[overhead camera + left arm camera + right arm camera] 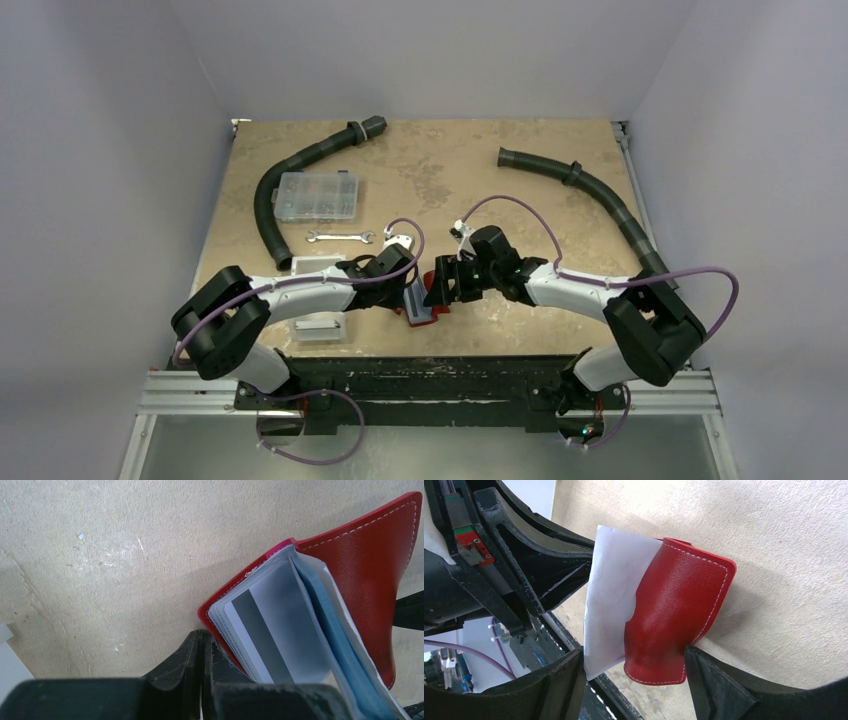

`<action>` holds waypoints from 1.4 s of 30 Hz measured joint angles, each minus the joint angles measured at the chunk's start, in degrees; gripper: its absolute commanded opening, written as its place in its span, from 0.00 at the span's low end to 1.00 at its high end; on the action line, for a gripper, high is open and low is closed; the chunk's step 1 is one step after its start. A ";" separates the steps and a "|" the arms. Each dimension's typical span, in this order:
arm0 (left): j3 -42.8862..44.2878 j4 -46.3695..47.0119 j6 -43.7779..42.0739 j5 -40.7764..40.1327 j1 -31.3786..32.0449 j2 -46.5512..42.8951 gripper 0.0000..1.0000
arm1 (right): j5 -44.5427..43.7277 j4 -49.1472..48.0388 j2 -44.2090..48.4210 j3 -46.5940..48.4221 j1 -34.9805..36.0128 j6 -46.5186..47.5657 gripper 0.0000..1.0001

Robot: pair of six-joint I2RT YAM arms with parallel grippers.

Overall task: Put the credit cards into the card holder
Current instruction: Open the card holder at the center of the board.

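Observation:
The red card holder (424,306) lies open near the table's front edge, between both grippers. In the left wrist view its red cover (372,575) stands raised. Inside, a grey card (272,630) with a dark stripe sits in a clear sleeve, and a light blue card (340,650) sits behind it. My left gripper (205,637) is shut, its right finger against the holder's red edge (210,622). My right gripper (634,652) spans the bowed red cover (674,615) and a white sleeve (611,600). One finger touches each.
A clear compartment box (316,195) and a wrench (340,237) lie behind the left arm. A white bin (318,328) sits at the front left. Two black hoses (290,175) (600,195) curve along the back left and right. The table's front rail (569,640) is close.

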State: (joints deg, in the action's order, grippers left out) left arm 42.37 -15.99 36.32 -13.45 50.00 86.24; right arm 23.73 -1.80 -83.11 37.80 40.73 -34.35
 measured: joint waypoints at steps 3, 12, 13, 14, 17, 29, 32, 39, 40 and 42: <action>0.00 0.00 0.00 0.07 0.00 0.00 0.00 | 0.07 -0.07 0.00 0.00 0.02 -0.24 0.76; -0.09 0.11 0.00 0.17 0.00 -0.04 0.00 | 1.44 -1.68 -0.17 0.00 0.02 -1.81 0.77; -0.09 0.11 0.00 0.20 0.00 -0.04 0.00 | 1.60 -2.05 -0.17 0.00 0.02 -2.01 0.77; -0.09 0.13 0.00 0.20 0.00 -0.04 0.00 | 1.70 -2.36 -0.17 0.00 0.02 -2.14 0.77; -0.09 0.17 0.00 0.24 -0.02 -0.04 0.00 | 1.77 -2.60 -0.39 0.00 0.02 -2.21 0.75; -0.39 1.05 0.11 1.79 -0.11 -0.70 0.00 | -3.23 0.13 -2.03 0.00 0.04 -1.11 0.77; -1.03 1.88 0.57 3.17 -0.11 -2.56 0.00 | -4.52 0.92 -2.01 0.00 0.04 -1.22 0.85; -1.01 3.10 0.68 4.11 -0.11 -5.46 0.00 | -9.01 4.15 1.07 0.00 0.61 0.81 0.99; -1.01 3.06 0.68 4.17 -0.11 -5.44 0.00 | -10.54 5.11 2.08 0.00 1.07 1.36 0.99; -1.03 3.15 0.68 4.33 -0.11 -5.42 0.00 | -14.91 8.76 4.66 0.63 2.45 2.60 0.99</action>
State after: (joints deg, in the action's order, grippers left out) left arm 41.34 -12.84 36.99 -9.13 49.89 80.82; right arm 8.82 6.96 -78.46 38.44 43.18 -31.75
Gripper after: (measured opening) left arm 0.029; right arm 0.987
